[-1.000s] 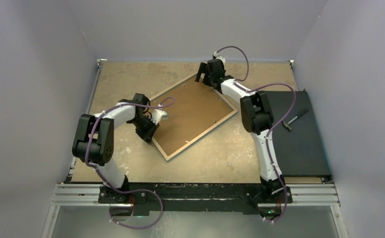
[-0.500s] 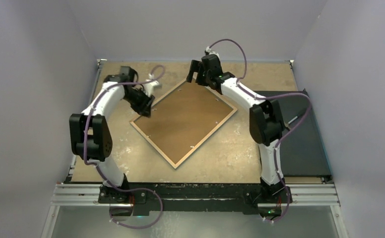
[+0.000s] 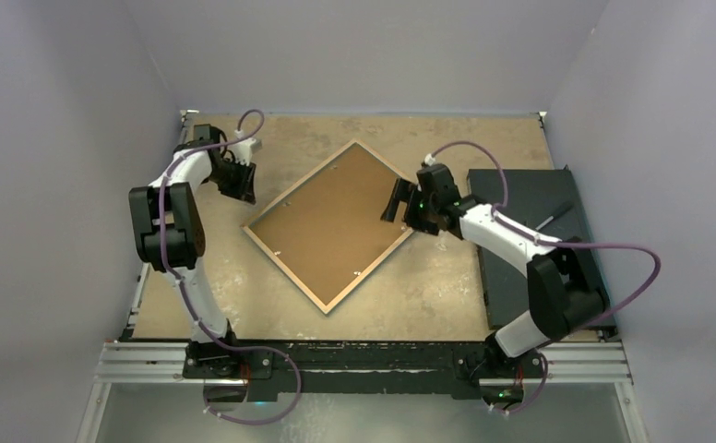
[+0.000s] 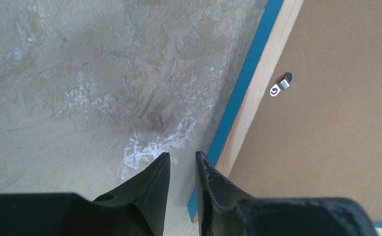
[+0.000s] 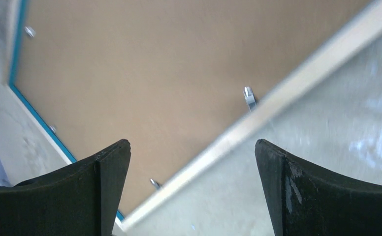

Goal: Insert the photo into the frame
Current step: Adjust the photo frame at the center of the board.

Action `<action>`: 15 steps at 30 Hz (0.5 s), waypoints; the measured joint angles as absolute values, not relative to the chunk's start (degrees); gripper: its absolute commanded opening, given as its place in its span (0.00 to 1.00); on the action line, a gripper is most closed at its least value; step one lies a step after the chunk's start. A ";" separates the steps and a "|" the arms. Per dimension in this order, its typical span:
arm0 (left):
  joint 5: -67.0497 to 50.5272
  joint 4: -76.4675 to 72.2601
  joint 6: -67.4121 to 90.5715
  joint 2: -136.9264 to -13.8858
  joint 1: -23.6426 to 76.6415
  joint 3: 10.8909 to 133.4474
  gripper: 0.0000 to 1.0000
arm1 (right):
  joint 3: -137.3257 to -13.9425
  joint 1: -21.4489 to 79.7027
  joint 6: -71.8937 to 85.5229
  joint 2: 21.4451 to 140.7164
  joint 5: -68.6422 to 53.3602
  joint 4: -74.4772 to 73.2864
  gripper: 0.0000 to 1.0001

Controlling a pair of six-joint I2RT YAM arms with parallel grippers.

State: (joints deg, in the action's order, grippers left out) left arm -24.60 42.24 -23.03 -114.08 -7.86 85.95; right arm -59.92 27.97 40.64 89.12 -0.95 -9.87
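The frame (image 3: 285,268) lies face down on the table, turned like a diamond, with a brown backing board (image 3: 331,226) filling it. The photo is out of view. My left gripper (image 3: 242,191) hovers just outside the frame's upper-left edge; its jaws stand a little apart, with only table between them. In the left wrist view the left gripper (image 4: 181,155) sits beside the blue border and wood rim of the frame (image 4: 258,93), near a metal turn clip (image 4: 279,86). My right gripper (image 3: 394,203) is wide open over the frame's right corner, its jaws either side of the rim (image 5: 277,103).
A black mat (image 3: 530,277) lies at the table's right side with a small tool (image 3: 550,221) on it. Grey walls close in the left, back and right. More small clips (image 5: 248,97) sit along the backing board's edge.
The left arm swung from the frame's near-left edge to the back left and its jaws parted slightly. The frame turned and shifted. The right arm came from the far corner to the right corner.
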 measured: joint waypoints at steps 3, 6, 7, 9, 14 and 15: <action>-24.49 40.73 -21.78 -114.67 -7.84 85.14 0.19 | -52.34 27.97 42.72 86.06 -4.49 -9.47 0.99; -24.62 39.46 -21.41 -114.67 -7.84 83.90 0.17 | -48.01 27.97 44.47 85.43 -7.51 -7.57 0.99; -24.88 39.16 -21.43 -114.67 -7.84 83.13 0.17 | -46.72 27.97 45.15 85.47 -8.67 -6.42 0.99; -25.58 38.81 -21.56 -114.65 -7.68 81.21 0.15 | -44.84 27.97 46.24 85.56 -10.26 -4.67 0.99; -27.55 37.98 -22.61 -112.12 -6.28 75.13 0.13 | -44.51 27.70 47.66 87.72 -11.81 0.62 0.99; -27.73 37.91 -23.16 -111.22 -5.65 73.87 0.13 | -44.66 27.44 47.70 88.49 -11.86 1.52 0.99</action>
